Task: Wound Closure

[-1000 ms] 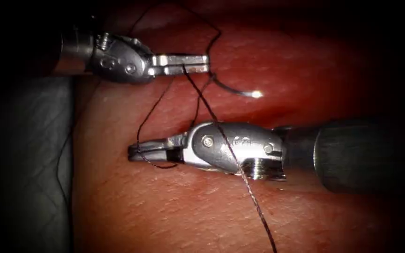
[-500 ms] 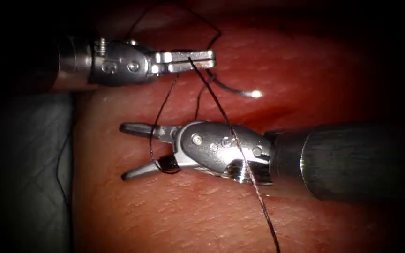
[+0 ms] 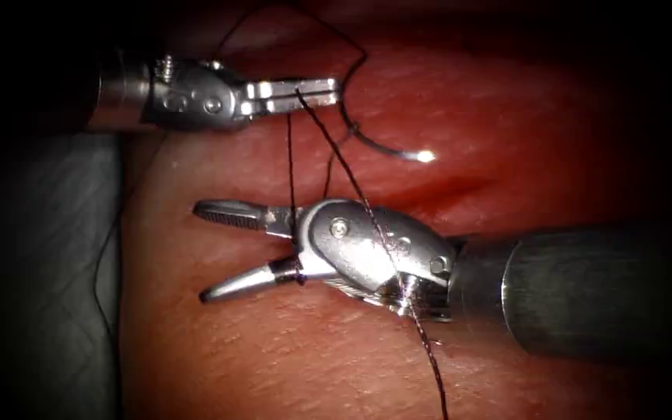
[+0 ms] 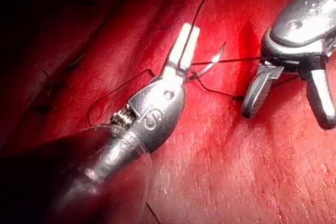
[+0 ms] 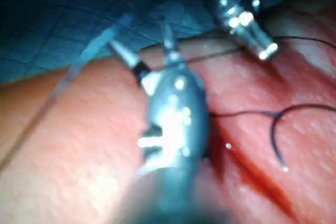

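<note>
Left arm's silver needle driver reaching in from far left, jaws pressed flat together on the thin dark braided thread; same clamp seen close in the left wrist view, thread leaving the closed tips.

Right arm's silver needle driver entering from the right, nearer than the left one, jaws spread wide in a V and gripping nothing. One strand dropping straight down from the left tool between those spread jaws at the hinge; another slanting across the tool's body toward the near edge.

Thin curved steel needle lying free on the glossy red pork-belly tissue, just right of the left tool's tips, shiny point aimed right; also visible in the right wrist view. Held by neither tool; whether any part sits in the tissue, hard to tell. Dark cut just nearer than the needle.

Thread: judged light, limp, liable to fray if crushed, best taken on a straight run away from the knot. Needle: stiff, slick, likely to roll, best gripped on the body behind the point. Tissue: soft, wet, yielding.
</note>
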Available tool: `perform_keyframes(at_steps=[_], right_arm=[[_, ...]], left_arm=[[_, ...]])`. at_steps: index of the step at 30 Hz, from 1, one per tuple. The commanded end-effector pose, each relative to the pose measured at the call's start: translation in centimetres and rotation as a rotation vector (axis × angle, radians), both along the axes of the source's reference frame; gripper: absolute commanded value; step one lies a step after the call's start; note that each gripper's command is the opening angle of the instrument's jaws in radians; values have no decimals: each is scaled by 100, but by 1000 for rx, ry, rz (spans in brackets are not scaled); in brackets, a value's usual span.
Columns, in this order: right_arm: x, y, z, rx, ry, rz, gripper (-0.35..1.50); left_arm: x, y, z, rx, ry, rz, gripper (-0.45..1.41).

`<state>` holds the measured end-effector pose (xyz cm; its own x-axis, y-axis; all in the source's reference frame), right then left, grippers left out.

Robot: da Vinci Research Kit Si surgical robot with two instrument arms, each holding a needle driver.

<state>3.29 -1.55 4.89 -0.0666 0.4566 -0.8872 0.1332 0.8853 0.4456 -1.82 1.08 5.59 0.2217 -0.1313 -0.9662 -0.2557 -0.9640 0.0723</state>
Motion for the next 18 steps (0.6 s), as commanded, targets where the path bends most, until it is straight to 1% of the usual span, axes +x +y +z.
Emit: perform_keyframes(at_steps=[1,3,8,11,16,18], right_arm=[[3,-8,0,14,26,21,76],[1,-5,-2,24,43,48,76],[-9,1,-4,46,37,126,74],[-16,3,-2,56,31,171,73],[-28,9,3,69,22,243,64],[-32,12,6,74,13,276,64]], left_arm=[[-4,0,8,-4,-2,1,-45],[-3,-4,11,-4,0,3,-45],[1,-13,15,4,4,12,-45],[6,-17,15,1,6,15,-45],[14,-24,15,-4,9,12,-45],[16,-28,16,-2,9,10,-45]])
